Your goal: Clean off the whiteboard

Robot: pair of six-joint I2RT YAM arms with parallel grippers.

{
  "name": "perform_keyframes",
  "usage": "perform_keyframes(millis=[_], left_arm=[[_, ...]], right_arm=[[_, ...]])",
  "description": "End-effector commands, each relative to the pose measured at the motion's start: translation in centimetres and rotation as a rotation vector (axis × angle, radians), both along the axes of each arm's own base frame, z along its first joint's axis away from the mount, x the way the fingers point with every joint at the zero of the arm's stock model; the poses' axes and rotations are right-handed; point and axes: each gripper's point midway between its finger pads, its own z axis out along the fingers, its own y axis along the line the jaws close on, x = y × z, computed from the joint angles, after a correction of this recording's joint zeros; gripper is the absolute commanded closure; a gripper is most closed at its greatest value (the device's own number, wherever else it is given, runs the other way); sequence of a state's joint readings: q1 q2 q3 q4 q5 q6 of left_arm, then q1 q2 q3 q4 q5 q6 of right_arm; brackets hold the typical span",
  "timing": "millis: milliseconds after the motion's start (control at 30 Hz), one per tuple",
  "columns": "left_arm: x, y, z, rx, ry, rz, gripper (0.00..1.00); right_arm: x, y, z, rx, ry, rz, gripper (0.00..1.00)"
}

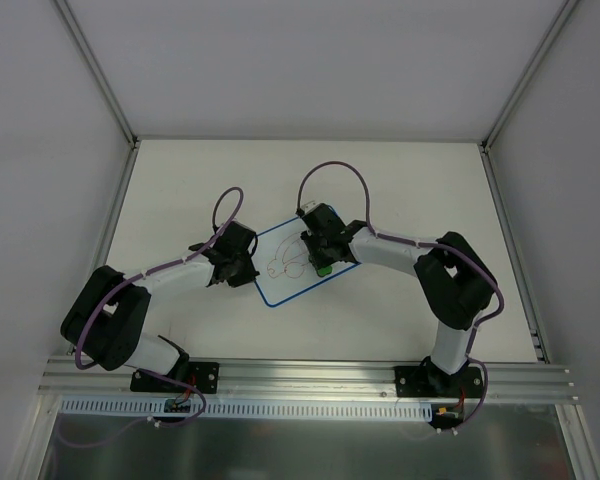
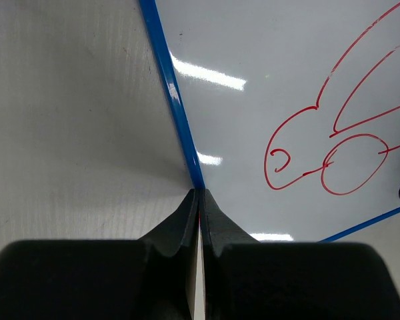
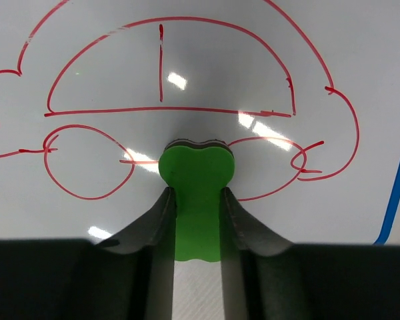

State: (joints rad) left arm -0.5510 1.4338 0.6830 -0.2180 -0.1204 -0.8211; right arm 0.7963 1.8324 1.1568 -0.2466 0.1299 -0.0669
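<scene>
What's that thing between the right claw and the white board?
A green eraser, clamped in the right gripper, its far end seemingly touching the whiteboard over the red car drawing. The right wrist view shows it.

The whiteboard (image 2: 253,67) surface is smooth and glossy, with bright light reflections; its blue border is equally glossy. The table (image 2: 67,120) is matt white with a fine grain. The eraser (image 3: 197,177) is matt green. The rail (image 1: 310,375) along the desk's near edge is bare metal.
</scene>
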Motion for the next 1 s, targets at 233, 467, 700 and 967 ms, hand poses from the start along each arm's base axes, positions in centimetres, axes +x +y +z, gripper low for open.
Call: perform_keyframes(millis=[233, 467, 700, 967], left_arm=[[-4.1, 1.8, -2.9, 0.102, 0.167, -0.049, 1.00], [-4.3, 1.8, -3.1, 0.101, 0.177, -0.045, 1.00], [-4.8, 2.1, -3.4, 0.105, 0.185, -0.040, 1.00], [-5.1, 2.1, -3.5, 0.103, 0.192, -0.044, 1.00]], right_arm=[[-0.2, 3.8, -0.2, 0.029, 0.014, 0.068, 1.00], [-3.4, 8.3, -1.3, 0.059, 0.078, 0.143, 1.00], [1.3, 0.2, -1.4, -0.054, 0.045, -0.126, 1.00], [5.0, -9.5, -1.1, -0.125, 0.055, -0.386, 1.00]])
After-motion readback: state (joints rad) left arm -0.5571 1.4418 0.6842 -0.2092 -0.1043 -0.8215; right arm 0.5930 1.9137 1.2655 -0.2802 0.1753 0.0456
